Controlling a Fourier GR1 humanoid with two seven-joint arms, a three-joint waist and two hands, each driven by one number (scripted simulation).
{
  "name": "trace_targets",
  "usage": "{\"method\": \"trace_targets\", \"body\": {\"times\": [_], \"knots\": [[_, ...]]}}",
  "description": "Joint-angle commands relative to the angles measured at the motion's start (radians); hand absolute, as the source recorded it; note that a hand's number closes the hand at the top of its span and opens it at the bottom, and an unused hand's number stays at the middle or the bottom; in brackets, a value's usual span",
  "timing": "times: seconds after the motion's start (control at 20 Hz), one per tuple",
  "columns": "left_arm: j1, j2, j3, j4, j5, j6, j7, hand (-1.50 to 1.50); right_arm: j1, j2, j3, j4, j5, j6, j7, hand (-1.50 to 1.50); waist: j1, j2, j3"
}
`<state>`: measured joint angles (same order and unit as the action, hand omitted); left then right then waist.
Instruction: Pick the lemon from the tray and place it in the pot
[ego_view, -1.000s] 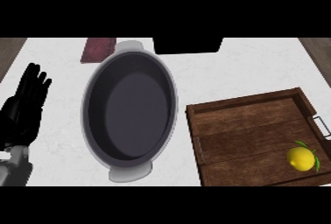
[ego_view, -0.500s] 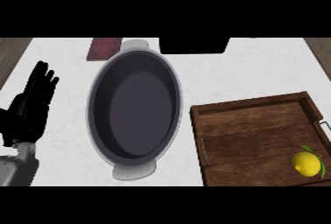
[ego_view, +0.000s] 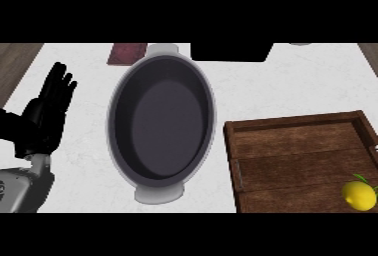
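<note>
At the tray's (ego_view: 295, 150) near right corner lies our lemon (ego_view: 359, 195), across the pot (ego_view: 161, 125) from our open, empty left hand (ego_view: 46, 120); the unseen right hand seems nearer.

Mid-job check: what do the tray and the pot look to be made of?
Tray: apparently dark brown wood, matte, showing grain and plank seams. Pot: probably metal, possibly enamelled; smooth dark interior with a pale grey rim and handles. The look leaves that open.

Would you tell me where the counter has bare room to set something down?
Bare counter lies beyond the tray, right of the pot. The strip between pot and tray is narrow; the left hand crowds the pot's other side.
</note>
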<state>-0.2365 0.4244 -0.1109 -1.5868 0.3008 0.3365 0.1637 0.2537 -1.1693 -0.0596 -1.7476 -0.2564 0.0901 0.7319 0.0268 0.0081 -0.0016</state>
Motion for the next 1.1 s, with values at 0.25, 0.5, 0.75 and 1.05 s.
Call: {"method": "trace_targets", "body": {"times": [0.25, 0.5, 0.75, 1.05], "knots": [[0.025, -0.025, 0.03, 0.039, -0.012, -0.04, -0.038, 0.0, -0.322, 0.122, 0.231, 0.0, -0.023, 0.099, 0.376, -1.5, 0.003, -0.002, 0.001], [0.007, -0.027, 0.055, 0.0, -0.029, -0.055, 0.016, 0.0, -0.394, 0.25, 0.258, 0.161, 0.095, 0.127, 0.313, -1.5, -0.011, -0.005, 0.002], [-0.001, -0.01, 0.098, -0.017, -0.032, -0.064, 0.045, 0.0, -0.325, 0.243, 0.252, 0.126, 0.113, 0.141, 0.358, -1.5, -0.023, -0.008, 0.001], [0.004, -0.055, 0.09, 0.006, -0.058, -0.064, 0.037, 0.0, -0.323, 0.261, 0.288, 0.133, 0.179, 0.148, 0.387, -1.5, -0.028, -0.007, 0.001]]}}
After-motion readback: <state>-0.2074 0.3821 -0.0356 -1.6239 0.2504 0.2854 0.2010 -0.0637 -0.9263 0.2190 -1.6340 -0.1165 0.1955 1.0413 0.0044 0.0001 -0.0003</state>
